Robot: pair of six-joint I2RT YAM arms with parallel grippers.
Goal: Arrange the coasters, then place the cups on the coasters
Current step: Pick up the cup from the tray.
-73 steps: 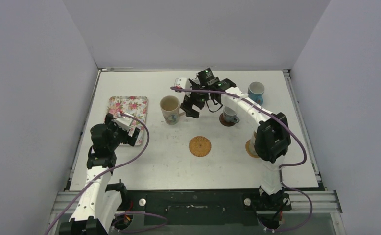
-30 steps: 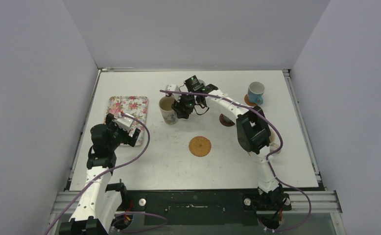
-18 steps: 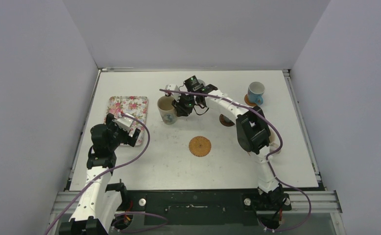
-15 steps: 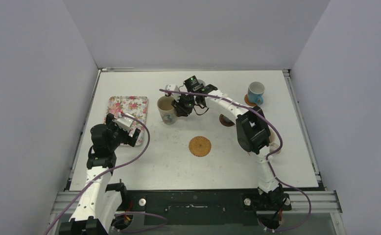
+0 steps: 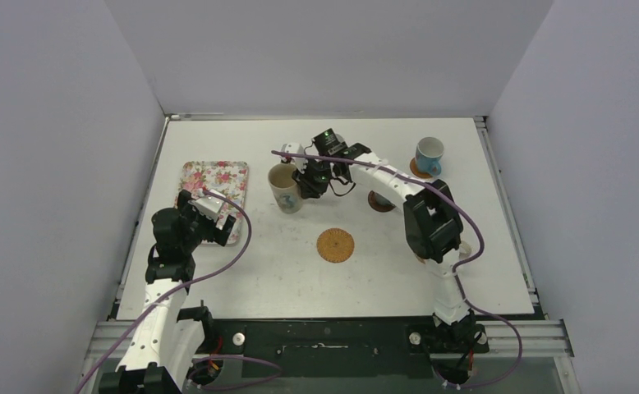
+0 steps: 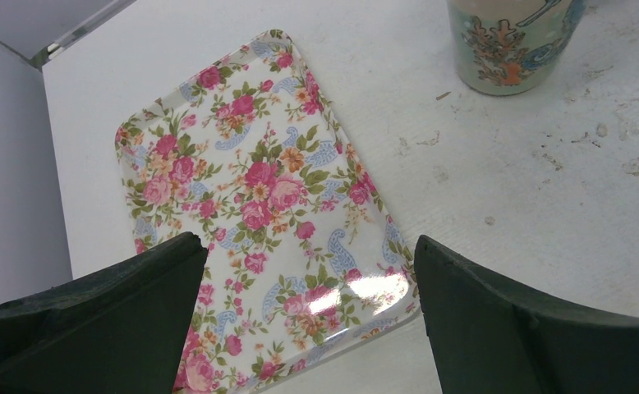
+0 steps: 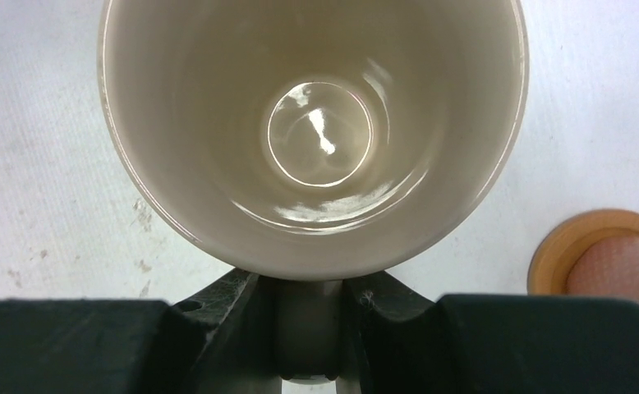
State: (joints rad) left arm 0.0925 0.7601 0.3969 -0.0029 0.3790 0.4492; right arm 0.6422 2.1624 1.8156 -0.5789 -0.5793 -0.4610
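A large cream cup (image 5: 285, 187) with a blue and orange pattern (image 6: 509, 41) stands left of the table's middle. My right gripper (image 5: 310, 181) is shut on its handle, and the right wrist view looks straight down into the cup (image 7: 312, 131) with the gripper (image 7: 308, 300) pinching the handle. An orange woven coaster (image 5: 335, 245) lies bare at the middle. A light blue cup (image 5: 429, 153) sits on an orange coaster (image 5: 415, 170) at the back right. A salmon-pink cup (image 7: 620, 267) rests on another orange coaster (image 7: 558, 250). My left gripper (image 5: 213, 217) hangs open over the tray, holding nothing (image 6: 308, 246).
The floral tray (image 5: 215, 187) lies at the left, seen close in the left wrist view (image 6: 250, 197). A dark brown coaster (image 5: 379, 202) shows partly under my right forearm. The right arm's elbow (image 5: 431, 226) hangs over the table's right middle.
My right gripper has shut on the cream cup's handle. The cup has shifted slightly right and nearer, and the right elbow has swung right. The left arm has not moved.
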